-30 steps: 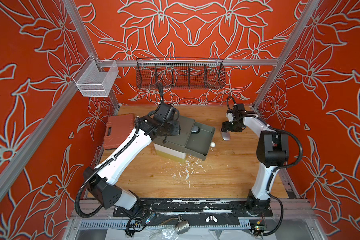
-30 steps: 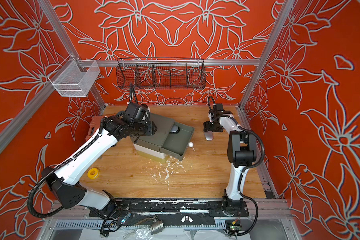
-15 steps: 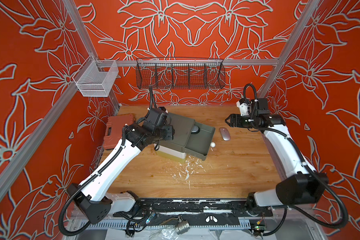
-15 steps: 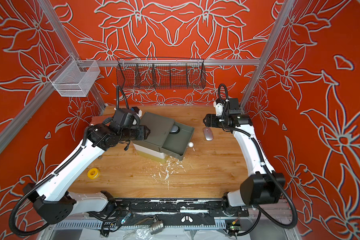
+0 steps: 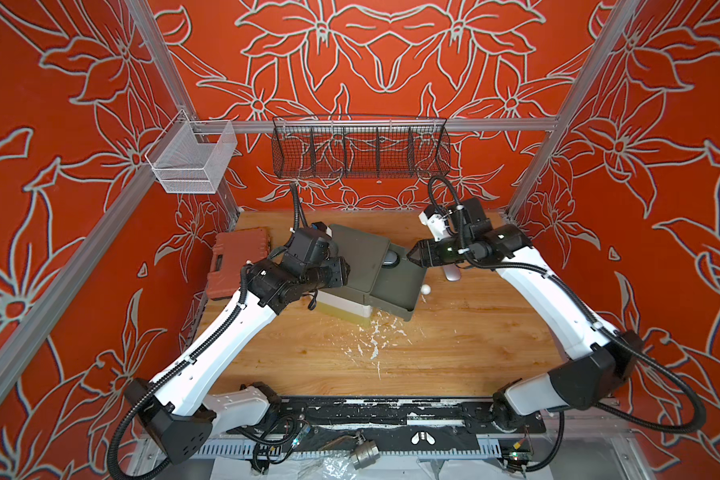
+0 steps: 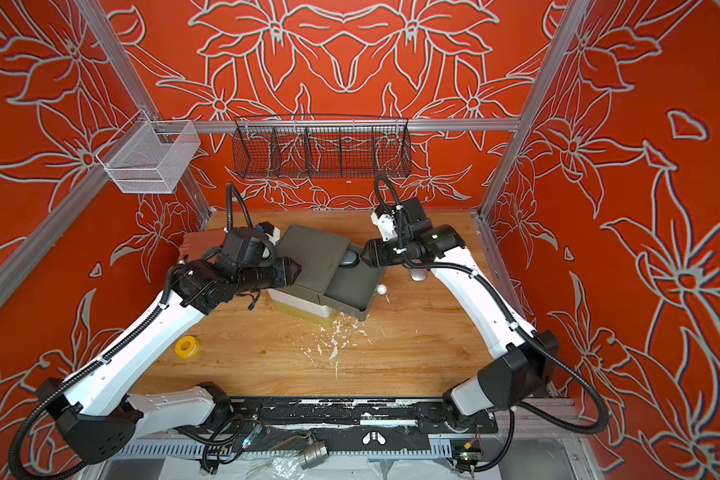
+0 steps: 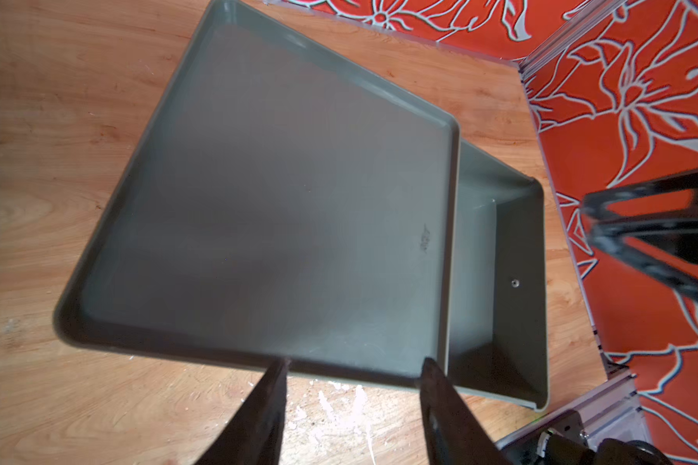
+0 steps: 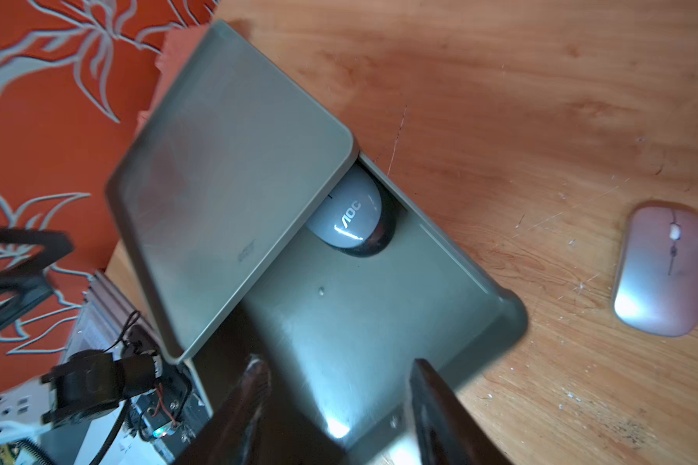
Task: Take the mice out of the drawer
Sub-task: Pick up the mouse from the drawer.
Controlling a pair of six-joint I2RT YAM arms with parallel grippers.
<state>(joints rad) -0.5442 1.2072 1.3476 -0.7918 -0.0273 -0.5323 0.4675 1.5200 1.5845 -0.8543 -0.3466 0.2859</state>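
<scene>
silver mouse (image 8: pixel 661 269) is out, on the table's (image 8: pixel 540 100) right half beside the drawer (image 8: pixel 379 322); grey mouse (image 8: pixel 349 215) is left inside, half under the cabinet top (image 8: pixel 226 161). my right claw (image 8: pixel 338 364) hovers over the drawer, apart, empty; left claw (image 7: pixel 353 362) apart and empty too

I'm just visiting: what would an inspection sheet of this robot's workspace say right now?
Surface: wooden table, white flecks scattered.
Job's things: grey mouse in the open drawer, half under the cabinet top; silver mouse on the table beside it.
Clutter: orange case, yellow tape roll.
Grippers: left claw and right claw open, empty.
Cables: black hoses along both arms.
Surroundings: orange flowered walls, black wire basket, white mesh basket.
</scene>
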